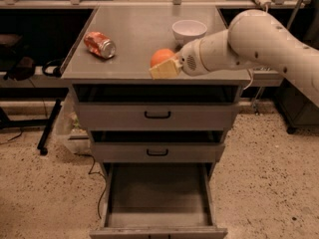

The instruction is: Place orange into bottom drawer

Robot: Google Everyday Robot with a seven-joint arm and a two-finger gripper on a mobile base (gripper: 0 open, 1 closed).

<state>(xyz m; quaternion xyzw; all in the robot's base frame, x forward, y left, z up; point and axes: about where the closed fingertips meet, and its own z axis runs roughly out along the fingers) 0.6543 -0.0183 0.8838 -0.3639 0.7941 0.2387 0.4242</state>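
Orange (160, 57) sits over the front edge of the grey cabinet top (134, 29), grasped by the gripper (162, 64). One tan finger (166, 70) is pressed across its near side. Cannot tell whether the fruit touches the surface. The arm (249, 41) comes in from 3 o'clock. White bowl (189, 31) is at 1 o'clock of the orange, apart. Crushed soda can (99, 44) lies at 10 o'clock, well apart. Bottom drawer (157, 195) is pulled open at 6 o'clock, below two upper drawers (157, 116).

A squashed red can (99, 44) lies on the grey cabinet top (139, 24). A white bowl (189, 31) stands well apart. The gripper (167, 66) hangs by the front edge.
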